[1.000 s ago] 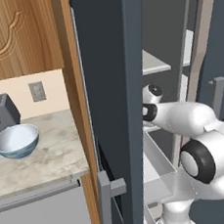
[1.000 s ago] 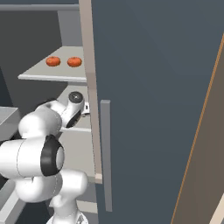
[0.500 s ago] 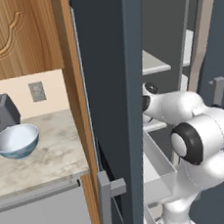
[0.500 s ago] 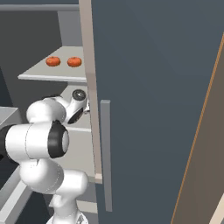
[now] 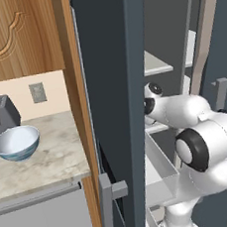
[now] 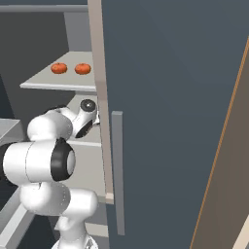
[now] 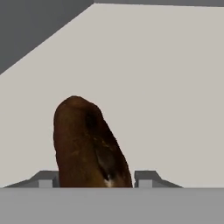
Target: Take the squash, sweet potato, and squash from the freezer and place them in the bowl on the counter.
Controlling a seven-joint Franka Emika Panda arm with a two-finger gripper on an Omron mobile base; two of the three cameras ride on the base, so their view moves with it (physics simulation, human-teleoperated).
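Sweet potato, dark brown and mottled, stands in the lower middle of the hand view against a pale grey freezer shelf. Its long axis runs nearly up the frame, leaning a little so the rounded top points to the upper left; its lower end is cut off at the bottom. The claw sits at the bottom of that frame, one grey finger tip touching the potato's left side and the other just at its right, so the jaws are around it but not pressed in on it from both sides. Whether the potato is lifted off the shelf cannot be made out.

In the left base view the freezer, a tall slate-grey cabinet, fills the middle, and the white arm reaches in from the lower right, its far end hidden behind the freezer's edge. At the left of that frame the blue-and-white bowl sits on the marbled table, beside a grey toaster cut off by the left edge.

In the right base view two small orange-red round items lie on a shelf at the upper left; too small to identify. No writing or labels can be read anywhere.
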